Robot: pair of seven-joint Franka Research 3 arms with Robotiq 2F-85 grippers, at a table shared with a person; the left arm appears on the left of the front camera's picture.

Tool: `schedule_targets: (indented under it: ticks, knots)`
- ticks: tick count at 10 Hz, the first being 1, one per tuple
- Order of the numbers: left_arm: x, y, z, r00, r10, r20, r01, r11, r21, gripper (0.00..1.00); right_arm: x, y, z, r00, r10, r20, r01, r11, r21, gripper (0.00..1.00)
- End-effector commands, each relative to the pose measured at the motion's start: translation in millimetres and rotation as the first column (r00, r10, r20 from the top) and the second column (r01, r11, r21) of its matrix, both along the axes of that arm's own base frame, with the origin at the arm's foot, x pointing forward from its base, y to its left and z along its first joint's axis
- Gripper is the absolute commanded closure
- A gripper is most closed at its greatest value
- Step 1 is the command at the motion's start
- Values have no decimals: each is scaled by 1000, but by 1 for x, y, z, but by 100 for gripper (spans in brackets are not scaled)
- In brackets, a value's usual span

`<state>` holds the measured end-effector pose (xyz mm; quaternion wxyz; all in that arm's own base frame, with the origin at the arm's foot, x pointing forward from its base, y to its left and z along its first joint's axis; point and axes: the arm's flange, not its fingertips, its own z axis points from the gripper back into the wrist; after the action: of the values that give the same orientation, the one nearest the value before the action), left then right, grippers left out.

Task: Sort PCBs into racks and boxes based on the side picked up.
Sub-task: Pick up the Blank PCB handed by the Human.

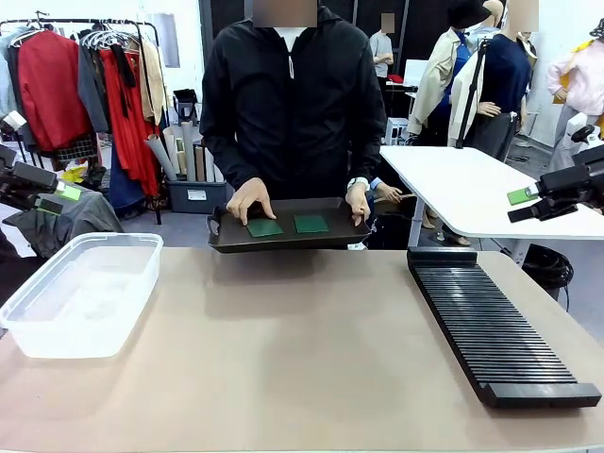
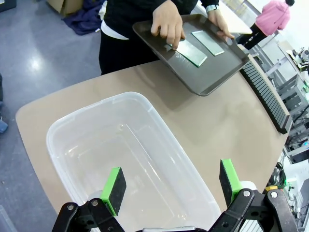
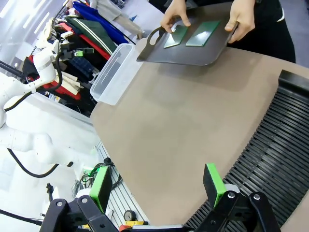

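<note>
PCBs point(image 1: 264, 227), two in number, lie flat and side by side, slightly apart, inside a shallow dark tray point(image 1: 283, 243). A person in a black jacket holds the tray at the far edge of the worktop point(image 1: 283, 359). Whether the tray rests on the worktop cannot be told. Only one of the person's hands point(image 1: 251, 198) grips the tray. The fingers of one hand rest on the board toward the picture's left in the front view. The other hand grips the rim beside the second board.

The box point(image 1: 57, 335), a clear plastic tub, stands on the worktop at the robot's left, well apart from the tray. No board is visible in it.

The rack point(image 1: 491, 321), long and black with many narrow slots, lies on the worktop at the robot's right. Its raised lip is at the far end. No slot holds a board.

The left tool point(image 2: 171, 183) hangs above the box with its green pads spread wide and nothing between them. The tray and both boards point(image 2: 190, 50) are well beyond it.

The right tool point(image 3: 157, 185) hangs above the near edge of the worktop, just beside the rack point(image 3: 280, 145). Its pads are spread wide and grip nothing.
</note>
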<state>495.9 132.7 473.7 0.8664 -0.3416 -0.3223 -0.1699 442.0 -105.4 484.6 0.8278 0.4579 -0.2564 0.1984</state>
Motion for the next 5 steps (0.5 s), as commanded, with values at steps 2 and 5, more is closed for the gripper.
schedule_targets:
  ticks: [2, 5]
  knots:
    - [-1, 0, 2, 1000, 6, -2, -6, 1000, 0, 0, 0, 1, 1, 1000, 2, 2, -2, 1000, -2, 0]
    - [-1, 0, 2, 1000, 6, -2, -6, 1000, 0, 0, 0, 1, 1, 1000, 2, 2, -2, 1000, -2, 0]
